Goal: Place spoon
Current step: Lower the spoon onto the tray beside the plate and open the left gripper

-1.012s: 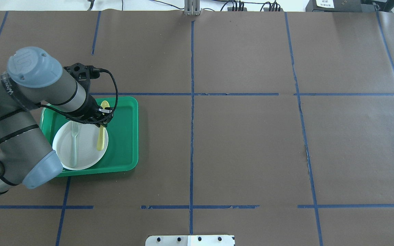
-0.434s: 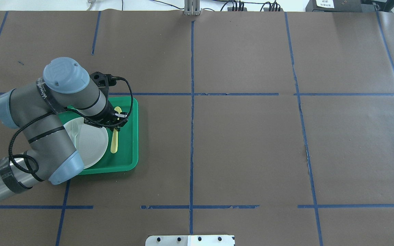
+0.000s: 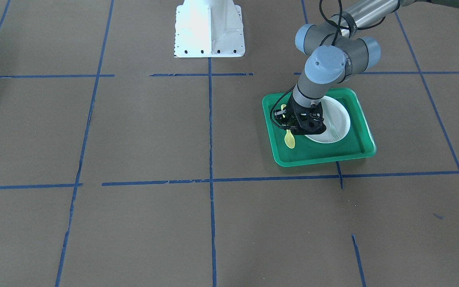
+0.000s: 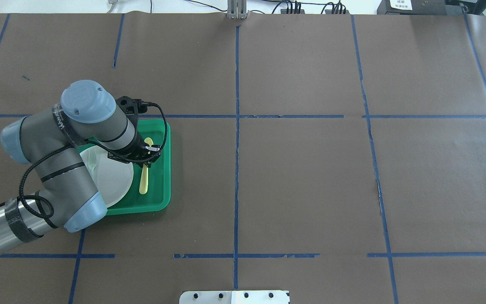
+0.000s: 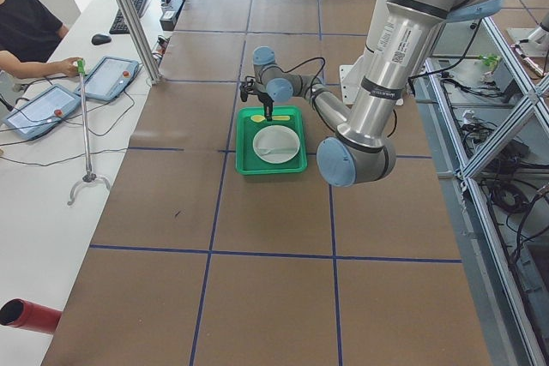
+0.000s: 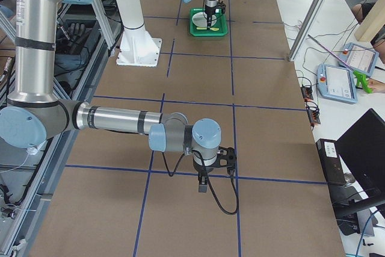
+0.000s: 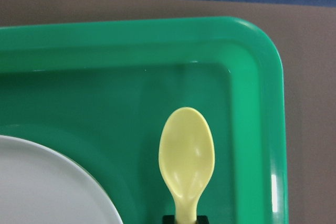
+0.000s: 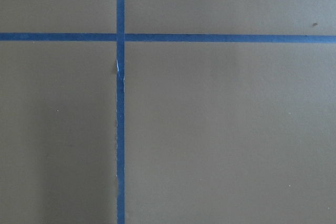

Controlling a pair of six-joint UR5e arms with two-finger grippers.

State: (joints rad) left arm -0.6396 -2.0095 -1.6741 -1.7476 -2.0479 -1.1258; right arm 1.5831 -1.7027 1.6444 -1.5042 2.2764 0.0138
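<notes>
The small yellow spoon (image 4: 144, 177) is in my left gripper (image 4: 146, 157), which is shut on its neck. It hangs low over the right side of the green tray (image 4: 161, 185), just right of the white plate (image 4: 114, 179). Its bowl points to the tray's far edge and its handle toward me. The left wrist view shows the spoon's bowl (image 7: 186, 156) over the tray floor (image 7: 105, 103), with the plate's rim (image 7: 42, 182) beside it. The front view shows the same spoon (image 3: 289, 139), gripper (image 3: 289, 125) and tray (image 3: 321, 157). My right gripper (image 6: 203, 183) is far off over bare table; I cannot tell whether it is open or shut.
A pale grey-green fork (image 4: 94, 162) lies on the plate, partly under my left arm. The white robot base plate (image 4: 234, 297) is at the near table edge. Brown paper with blue tape lines (image 4: 236, 126) covers the table. An operator (image 5: 26, 23) sits beyond the far side.
My left gripper has carried the spoon rightward, from over the plate to over the tray floor beside it. The arm's elbow swung right and forward.
</notes>
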